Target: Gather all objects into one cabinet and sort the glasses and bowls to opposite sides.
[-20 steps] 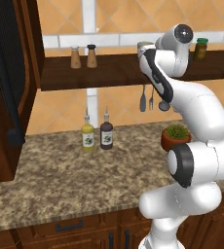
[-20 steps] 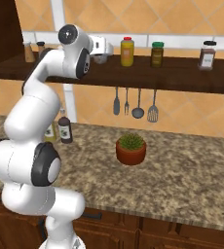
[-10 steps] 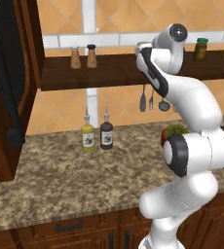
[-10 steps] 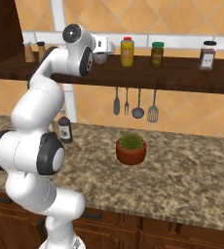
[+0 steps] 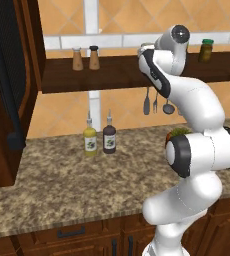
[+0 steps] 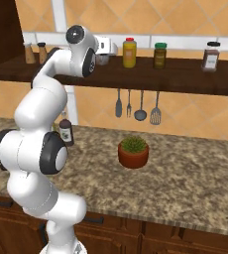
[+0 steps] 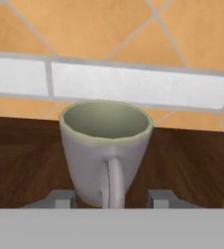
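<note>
A pale grey-white mug (image 7: pixel 106 160), one of the glasses, stands upright on the open wooden wall shelf (image 7: pixel 192 165), its handle turned toward the hand. My gripper (image 7: pixel 110 198) reaches to it at shelf height, one fingertip (image 7: pixel 61 197) on each side of its base. The jaws are close to the mug, with a thin gap still showing on the right. From the base, the gripper (image 6: pixel 106 55) is at the shelf beside a yellow jar (image 6: pixel 130 52). The cabinet (image 5: pixel 7 90) hangs at far left with its door swung open. The bowls are out of view.
Salt and pepper shakers (image 5: pixel 85 58) stand left of the hand on the shelf, and two more jars (image 6: pixel 159 54) (image 6: pixel 211 55) stand to the right. Utensils (image 6: pixel 136 104) hang below. On the granite counter (image 5: pixel 62 185) are two bottles (image 5: pixel 99 140) and a potted plant (image 6: pixel 134 153).
The jaws are still open around the mug's base. The arm's elbow has shifted slightly; the mug has not moved.
</note>
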Available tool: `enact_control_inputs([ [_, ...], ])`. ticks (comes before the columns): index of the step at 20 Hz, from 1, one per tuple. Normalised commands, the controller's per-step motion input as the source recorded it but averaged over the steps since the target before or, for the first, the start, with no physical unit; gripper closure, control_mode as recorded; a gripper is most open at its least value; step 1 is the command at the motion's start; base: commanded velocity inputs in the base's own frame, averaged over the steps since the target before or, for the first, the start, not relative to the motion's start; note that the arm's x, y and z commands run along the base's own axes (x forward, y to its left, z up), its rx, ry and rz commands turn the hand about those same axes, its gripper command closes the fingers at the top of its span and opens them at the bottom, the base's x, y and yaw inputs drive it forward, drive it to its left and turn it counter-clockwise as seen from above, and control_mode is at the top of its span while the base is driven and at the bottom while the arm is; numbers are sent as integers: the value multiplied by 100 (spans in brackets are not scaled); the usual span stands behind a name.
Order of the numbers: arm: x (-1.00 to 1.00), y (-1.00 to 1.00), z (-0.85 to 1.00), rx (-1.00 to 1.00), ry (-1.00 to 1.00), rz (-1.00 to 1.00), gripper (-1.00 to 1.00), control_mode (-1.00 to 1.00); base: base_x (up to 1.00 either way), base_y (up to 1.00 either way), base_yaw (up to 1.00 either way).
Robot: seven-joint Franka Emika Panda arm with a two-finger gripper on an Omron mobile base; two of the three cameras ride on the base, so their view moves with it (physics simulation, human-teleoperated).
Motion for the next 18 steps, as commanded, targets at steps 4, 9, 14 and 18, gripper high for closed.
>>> enact_control_inputs([
  [4,0,0,0,0,0,0,100,-100,0,0,0],
  [9,0,0,0,0,0,0,100,-100,0,0,0],
  [14,-24,-5,28,8,-7,1,100,-100,0,0,0],
  [18,-71,-18,56,21,-13,7,100,-100,0,0,0],
])
